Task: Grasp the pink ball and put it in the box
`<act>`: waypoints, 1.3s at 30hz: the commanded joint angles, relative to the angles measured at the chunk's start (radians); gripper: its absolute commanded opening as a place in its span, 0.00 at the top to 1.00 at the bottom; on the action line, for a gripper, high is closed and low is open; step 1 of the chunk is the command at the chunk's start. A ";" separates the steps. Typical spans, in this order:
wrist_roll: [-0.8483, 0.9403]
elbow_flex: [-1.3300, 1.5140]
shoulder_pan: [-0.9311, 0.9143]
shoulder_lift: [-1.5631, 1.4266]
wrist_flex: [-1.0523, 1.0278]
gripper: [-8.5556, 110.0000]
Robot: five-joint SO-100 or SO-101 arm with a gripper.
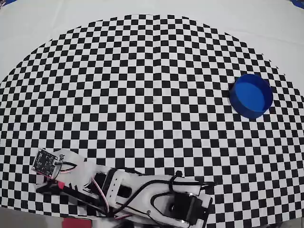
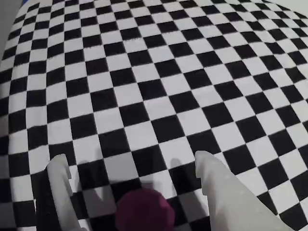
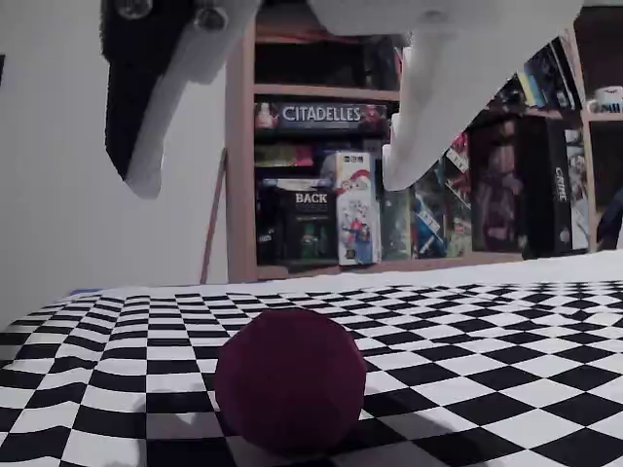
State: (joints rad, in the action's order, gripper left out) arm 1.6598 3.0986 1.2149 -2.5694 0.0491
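Nearest the lens in the fixed view, the pink ball [image 3: 290,377] is seen resting on the checkered mat [image 3: 506,321], its surface dark magenta in shadow. Being round, it shows no long axis and no facing direction. Above it the gripper [image 3: 274,183] is held clear of the mat, with one white finger [image 3: 161,117] to the left and the other [image 3: 428,107] to the right; the jaws are spread wide, wider than the ball, and nothing is gripped or touched by them.

From the wrist view the same spread is confirmed: the gripper [image 2: 130,161] is seen with one fingertip [image 2: 60,168] at the lower left and the other [image 2: 204,163] at the lower right, and the pink ball [image 2: 144,209] is placed between them at the bottom edge, apart from both.

From overhead the arm [image 1: 142,190] is seen along the bottom edge, reaching toward the left, and the ball is hidden beneath it. The box [image 1: 251,95], round and bright blue, is set upright on the mat at the far right, well apart from the arm, with its open mouth upward
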 commanded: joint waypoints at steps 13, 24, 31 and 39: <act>0.008 0.008 -0.002 0.061 0.011 0.67; 0.008 0.006 -0.008 0.107 0.005 0.67; 0.008 0.006 -0.008 0.118 -0.012 0.67; 0.008 0.006 -0.008 0.144 -0.012 0.67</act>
State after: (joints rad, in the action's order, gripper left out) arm 1.6598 3.0956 1.2134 -2.4329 0.0399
